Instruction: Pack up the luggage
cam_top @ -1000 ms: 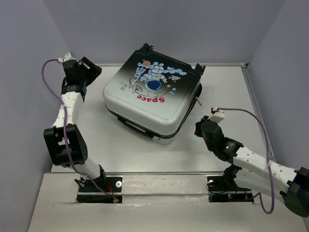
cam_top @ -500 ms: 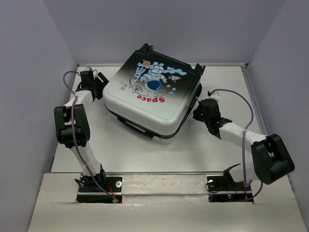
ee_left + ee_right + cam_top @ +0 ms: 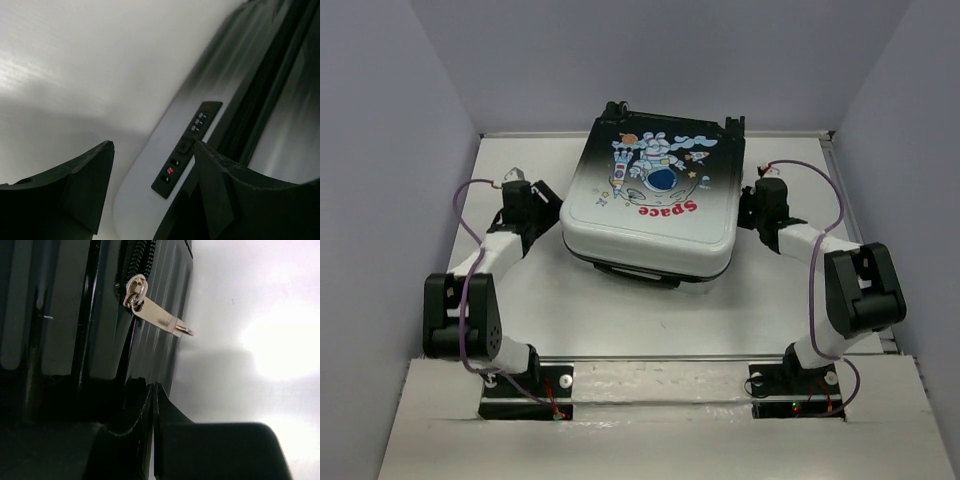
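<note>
The luggage (image 3: 650, 200) lies flat and closed in the middle of the table, astronaut and red "Space" print up. My left gripper (image 3: 546, 203) is open against its left side; the left wrist view shows the silver shell with its black combination lock (image 3: 186, 148) between my fingers (image 3: 85, 185). My right gripper (image 3: 750, 208) is shut and empty against the luggage's right side. The right wrist view shows the dark shell (image 3: 60, 315) and a silver zipper pull (image 3: 155, 315) just ahead of my closed fingertips (image 3: 152, 395).
The white table (image 3: 510, 290) has grey walls behind and on both sides. The luggage's wheels (image 3: 734, 126) point to the back wall. A black handle (image 3: 630, 272) sticks out on the near side.
The luggage has turned and now sits squarer to the table. Both arms have swung in: the left gripper came down to its left side, the right gripper up to its right side.
</note>
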Controlling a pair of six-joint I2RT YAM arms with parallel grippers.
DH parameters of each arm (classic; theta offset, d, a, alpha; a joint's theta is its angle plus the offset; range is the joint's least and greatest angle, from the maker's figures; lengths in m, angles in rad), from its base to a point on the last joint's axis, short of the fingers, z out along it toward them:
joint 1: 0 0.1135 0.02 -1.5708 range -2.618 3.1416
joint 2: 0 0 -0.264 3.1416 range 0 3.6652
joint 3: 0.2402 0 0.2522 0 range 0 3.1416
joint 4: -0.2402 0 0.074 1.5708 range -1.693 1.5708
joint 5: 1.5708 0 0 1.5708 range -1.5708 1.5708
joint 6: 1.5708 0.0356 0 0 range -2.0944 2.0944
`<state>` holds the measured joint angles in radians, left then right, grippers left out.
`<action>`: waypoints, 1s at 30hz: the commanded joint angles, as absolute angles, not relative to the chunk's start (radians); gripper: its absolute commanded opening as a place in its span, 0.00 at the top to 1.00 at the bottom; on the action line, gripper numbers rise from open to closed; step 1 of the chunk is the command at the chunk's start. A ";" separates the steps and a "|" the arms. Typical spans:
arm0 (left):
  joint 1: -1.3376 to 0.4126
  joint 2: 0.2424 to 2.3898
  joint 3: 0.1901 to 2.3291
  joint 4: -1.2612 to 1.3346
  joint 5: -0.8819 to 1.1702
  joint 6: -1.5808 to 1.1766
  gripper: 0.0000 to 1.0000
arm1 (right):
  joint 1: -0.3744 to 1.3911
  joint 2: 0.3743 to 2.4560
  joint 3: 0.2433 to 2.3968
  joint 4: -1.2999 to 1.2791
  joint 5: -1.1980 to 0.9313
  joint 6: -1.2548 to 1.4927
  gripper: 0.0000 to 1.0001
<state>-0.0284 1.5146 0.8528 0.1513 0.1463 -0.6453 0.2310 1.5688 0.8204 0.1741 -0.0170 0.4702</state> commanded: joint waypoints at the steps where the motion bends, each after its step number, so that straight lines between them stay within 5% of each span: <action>1: -0.126 1.329 0.729 0.137 0.272 -0.658 0.24 | 0.238 1.646 1.021 0.272 -0.518 0.340 0.92; 5: -0.155 1.152 0.583 0.143 0.314 -0.692 0.24 | 0.164 1.622 1.055 0.212 -0.613 0.301 0.90; 8: -0.158 0.988 0.546 0.135 0.324 -0.704 0.23 | 0.123 1.592 1.075 0.167 -0.664 0.310 0.79; 11: -0.160 0.930 0.560 0.104 0.324 -0.706 0.23 | 0.123 1.600 1.130 0.070 -0.677 0.295 0.56; 14: -0.160 0.856 0.650 0.049 0.284 -0.687 0.23 | 0.123 1.589 1.184 -0.032 -0.563 0.314 0.35; 18: -0.158 0.778 0.781 0.002 0.175 -0.625 0.21 | 0.103 1.444 1.172 -0.092 -0.347 0.360 0.32; 26: -0.153 0.732 0.852 -0.046 0.101 -0.575 0.18 | 0.103 1.094 1.070 -0.167 -0.229 0.353 0.35; 30: -0.152 0.671 0.787 -0.032 0.130 -0.566 0.17 | 0.136 0.933 0.924 -0.100 -0.454 0.422 0.87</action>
